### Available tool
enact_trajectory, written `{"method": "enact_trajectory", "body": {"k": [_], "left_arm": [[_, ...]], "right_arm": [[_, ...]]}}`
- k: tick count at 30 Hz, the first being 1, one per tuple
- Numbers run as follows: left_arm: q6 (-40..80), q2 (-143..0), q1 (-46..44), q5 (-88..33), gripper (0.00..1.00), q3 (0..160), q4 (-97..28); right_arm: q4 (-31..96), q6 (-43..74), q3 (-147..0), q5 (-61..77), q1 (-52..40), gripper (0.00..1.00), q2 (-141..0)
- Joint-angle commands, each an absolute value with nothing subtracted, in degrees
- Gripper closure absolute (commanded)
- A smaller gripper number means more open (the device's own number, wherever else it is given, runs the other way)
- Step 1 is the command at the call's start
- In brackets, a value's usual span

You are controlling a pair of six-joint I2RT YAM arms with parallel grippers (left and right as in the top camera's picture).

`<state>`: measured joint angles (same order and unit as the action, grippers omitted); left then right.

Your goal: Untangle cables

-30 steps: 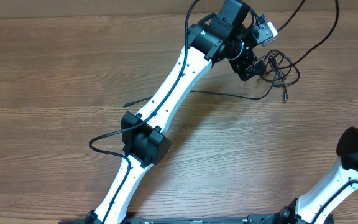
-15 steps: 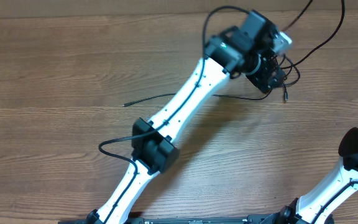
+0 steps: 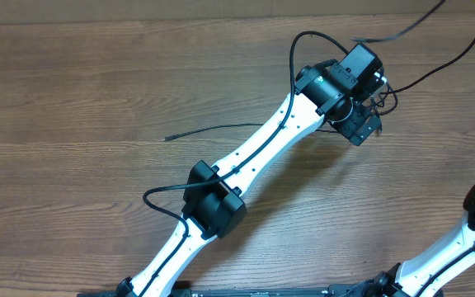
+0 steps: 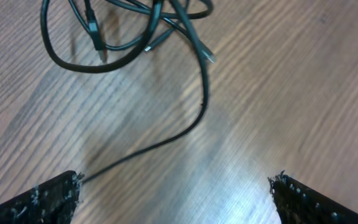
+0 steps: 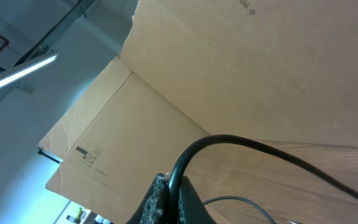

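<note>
While the left gripper (image 4: 176, 193) is hovering with jaws spread wide, the cables (image 4: 129, 37) are lying bundled ahead of them.
One strand (image 4: 191, 124) is trailing back to the left-hand jaw; the right gripper (image 5: 168, 196) is pressing its jaws together, a black cord (image 5: 241, 144) arcing from them.

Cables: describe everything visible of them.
The cables are thin, black, flexible cords, rubbery-looking, lying on the wooden table. In the left wrist view several loops overlap in a tangle with small plug ends showing among them. One strand curves out toward the open left gripper, which hangs over them holding nothing. Overhead, the tangle is mostly hidden under that gripper; one long strand trails left, ending in a small plug.
</note>
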<state>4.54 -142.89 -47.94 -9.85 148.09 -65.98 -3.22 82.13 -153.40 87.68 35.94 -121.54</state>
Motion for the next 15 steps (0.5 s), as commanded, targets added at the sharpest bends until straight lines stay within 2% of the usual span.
{"method": "enact_trajectory", "body": {"k": [1, 5, 15], "left_arm": [[7.5, -143.2, -48.0, -8.5, 0.00, 144.9, -62.2], [7.9, -143.2, -48.4, -9.3, 0.00, 142.1, -56.4], [10.1, -143.2, -50.0, -8.2, 0.00, 138.6, -50.7]], "right_arm": [[-3.3, 80.9, -153.2, 89.3, 35.7, 0.96, -119.8], [-3.3, 80.9, -153.2, 89.3, 35.7, 0.96, -119.8], [-3.3, 80.9, -153.2, 89.0, 35.7, 0.96, -119.8]]}}
